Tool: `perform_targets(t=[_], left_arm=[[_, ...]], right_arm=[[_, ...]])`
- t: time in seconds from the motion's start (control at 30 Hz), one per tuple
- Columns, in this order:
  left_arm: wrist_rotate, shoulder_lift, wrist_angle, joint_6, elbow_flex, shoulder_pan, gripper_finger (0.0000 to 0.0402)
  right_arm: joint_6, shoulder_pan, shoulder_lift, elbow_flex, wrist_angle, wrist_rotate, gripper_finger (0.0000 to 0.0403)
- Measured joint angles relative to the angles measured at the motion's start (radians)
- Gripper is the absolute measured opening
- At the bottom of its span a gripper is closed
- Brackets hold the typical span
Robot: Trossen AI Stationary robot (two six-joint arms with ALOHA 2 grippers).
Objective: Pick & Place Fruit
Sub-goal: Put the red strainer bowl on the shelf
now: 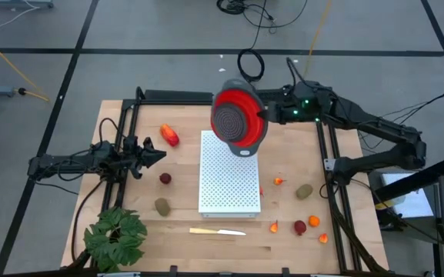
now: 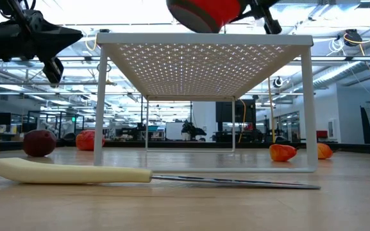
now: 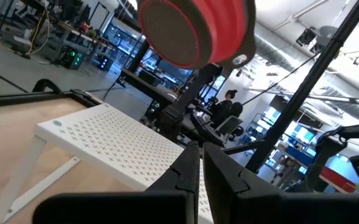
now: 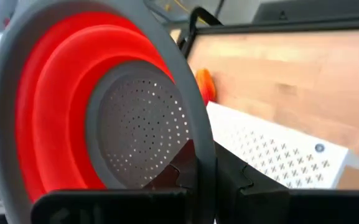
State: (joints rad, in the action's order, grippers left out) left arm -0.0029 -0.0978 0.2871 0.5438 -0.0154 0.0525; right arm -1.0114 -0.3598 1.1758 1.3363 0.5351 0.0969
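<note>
Grey tiled floor [image 1: 168, 31] w/ cables; lit open workshop behind.

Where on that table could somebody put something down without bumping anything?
The white perforated metal rack top is bare, as is the wood between the red-orange oblong fruit and the rack. The front right corner, around the dark red ball, is crowded.
</note>
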Motion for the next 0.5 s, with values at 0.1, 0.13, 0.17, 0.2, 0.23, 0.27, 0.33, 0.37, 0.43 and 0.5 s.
perform_targets(t=[0.1, 0.13, 0.17, 0.2, 0.23, 0.27, 0.33, 0.37, 0.43, 0.5], left_arm=[[0.0, 0.0, 0.0, -0.031, 0.0, 0.0, 0.0019], [0.0, 0.0, 0.0, -0.043, 0.0, 0.0, 0.0019], [0.0, 0.0, 0.0, -0.056, 0.0, 0.0, 0.0019], [0.0, 0.0, 0.0, -0.068, 0.0, 0.0, 0.0019], [0.0, 0.0, 0.0, -0.078, 0.0, 0.0, 0.0019], [0.0, 0.0, 0.001, -0.086, 0.0, 0.0, 0.0019], [0.0, 0.0, 0.0, -0.101, 0.0, 0.0, 0.0019], [0.0, 0.0, 0.001, -0.105, 0.0, 0.0, 0.0019], [0.0, 0.0, 0.001, -0.105, 0.0, 0.0, 0.0019], [0.0, 0.0, 0.001, -0.106, 0.0, 0.0, 0.0019]], right_arm=[[-0.028, 0.028, 0.045, 0.063, 0.065, 0.0, 0.001], [-0.045, 0.038, 0.06, 0.081, 0.079, 0.002, 0.0009], [-0.057, 0.047, 0.072, 0.092, 0.096, 0.005, 0.001], [-0.07, 0.057, 0.083, 0.1, 0.118, 0.006, 0.0009], [-0.087, 0.067, 0.093, 0.106, 0.14, 0.006, 0.0009], [-0.103, 0.077, 0.102, 0.11, 0.154, 0.006, 0.0009], [-0.132, 0.096, 0.117, 0.11, 0.175, 0.007, 0.001], [-0.142, 0.104, 0.124, 0.11, 0.188, 0.007, 0.0009], [-0.158, 0.119, 0.139, 0.11, 0.208, 0.004, 0.0009], [-0.159, 0.131, 0.154, 0.11, 0.221, -0.019, 0.0009]])
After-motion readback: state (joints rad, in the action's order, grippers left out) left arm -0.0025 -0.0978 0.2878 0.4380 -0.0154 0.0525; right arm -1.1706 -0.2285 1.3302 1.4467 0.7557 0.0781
